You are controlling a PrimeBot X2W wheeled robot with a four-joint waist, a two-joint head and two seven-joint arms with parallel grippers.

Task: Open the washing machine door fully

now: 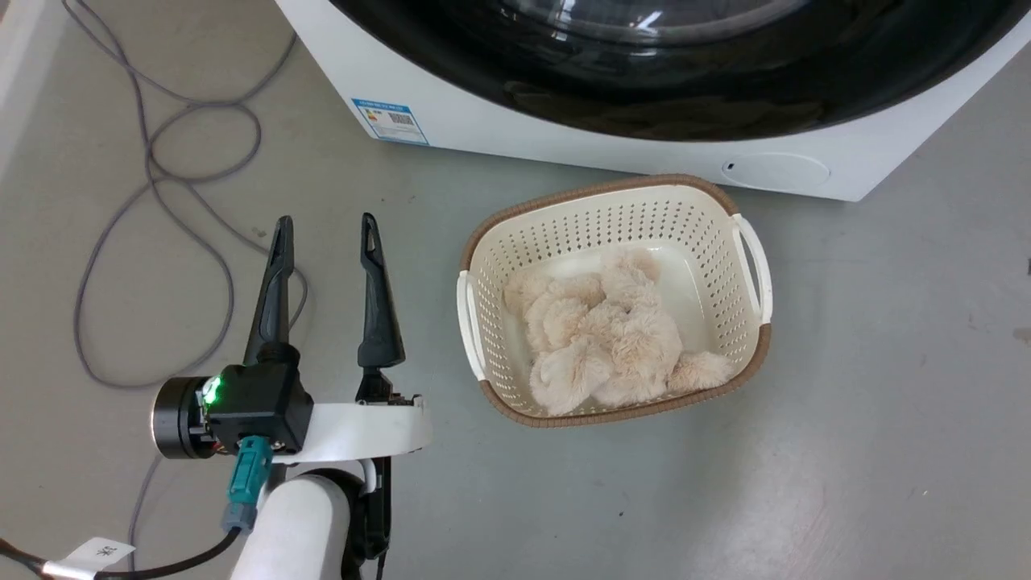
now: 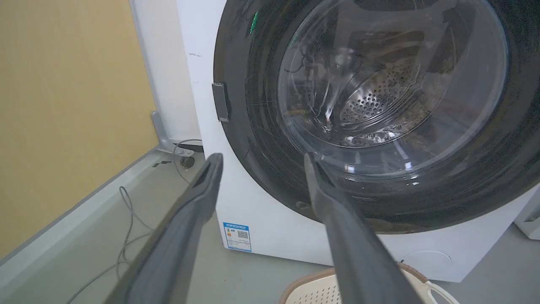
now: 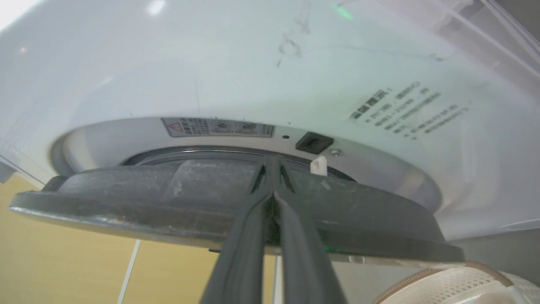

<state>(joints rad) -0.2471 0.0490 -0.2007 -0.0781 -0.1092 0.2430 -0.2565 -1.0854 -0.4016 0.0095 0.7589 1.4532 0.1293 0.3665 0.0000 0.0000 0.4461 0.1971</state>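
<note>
Our left gripper [image 1: 326, 221] is held well above the floor, fingers spread wide and holding nothing. It's aimed at the lower left of the washing machine door [image 2: 379, 105] and well short of touching it. Our right gripper [image 3: 274, 162] is the one on the job: fingers pressed together, tips at the door's latch-side rim, just beside the small white latch hook [image 3: 319, 165]. We can't tell if the tips are hooked behind the rim or just resting on it. The door stands a little off the white front of the washing machine [image 1: 451, 105], so we'd call it unlatched but barely open.

Our take on doing this well: the hinge [image 2: 221, 101] sits on the door's left edge, so the pull should follow an arc around it. Go straight out and the tips will probably slide off that glossy rim. Slow and steady.

Stuff around, left to right:
- a yellow wall [image 2: 63, 105]
- a loose grey cable [image 1: 149, 165] looped on the floor
- the blue label [image 1: 391, 121] low on the machine
- a cream basket [image 1: 580, 229] with a fluffy beige bundle [image 1: 612, 338], parked right in front of the door

The door looks to hang above the basket, but an arm sweeping through could clip it. The left gripper also sits on the side the door swings towards, so we'd keep it clear.
</note>
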